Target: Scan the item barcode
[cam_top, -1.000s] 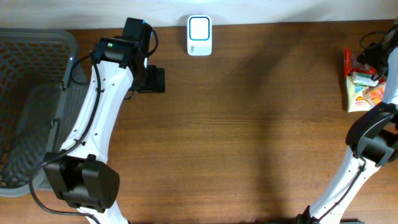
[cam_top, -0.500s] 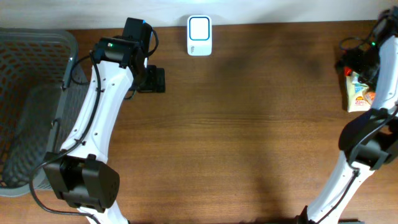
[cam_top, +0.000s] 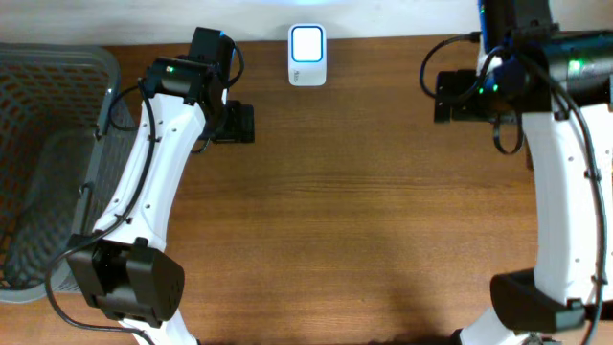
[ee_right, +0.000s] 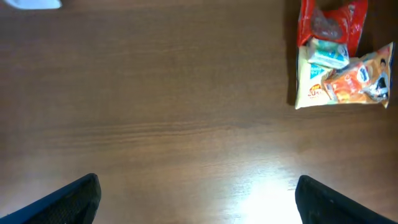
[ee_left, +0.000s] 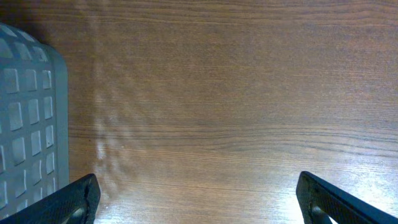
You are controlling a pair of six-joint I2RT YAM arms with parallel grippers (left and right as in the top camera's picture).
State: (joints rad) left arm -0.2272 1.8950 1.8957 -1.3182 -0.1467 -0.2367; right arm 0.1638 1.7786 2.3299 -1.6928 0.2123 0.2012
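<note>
The white barcode scanner (cam_top: 306, 56) stands at the table's back edge, its window lit; a white corner of it (ee_right: 34, 3) shows in the right wrist view. The items, a small pile of snack packets (ee_right: 342, 74) with a red one (ee_right: 329, 22) at the far end, lie on the wood at that view's upper right. In the overhead view my right arm hides them. My right gripper (cam_top: 452, 96) (ee_right: 196, 202) hangs open over bare wood, right of the scanner, holding nothing. My left gripper (cam_top: 238, 123) (ee_left: 199, 202) is open and empty, left of the scanner.
A grey mesh basket (cam_top: 38, 163) fills the table's left end, and its wall (ee_left: 28, 118) shows at the left of the left wrist view. The brown wooden table (cam_top: 364, 211) runs between the two arms.
My right arm has swung left from the table's right edge, off the snack packets, to a spot right of the scanner. The left arm has not moved.
</note>
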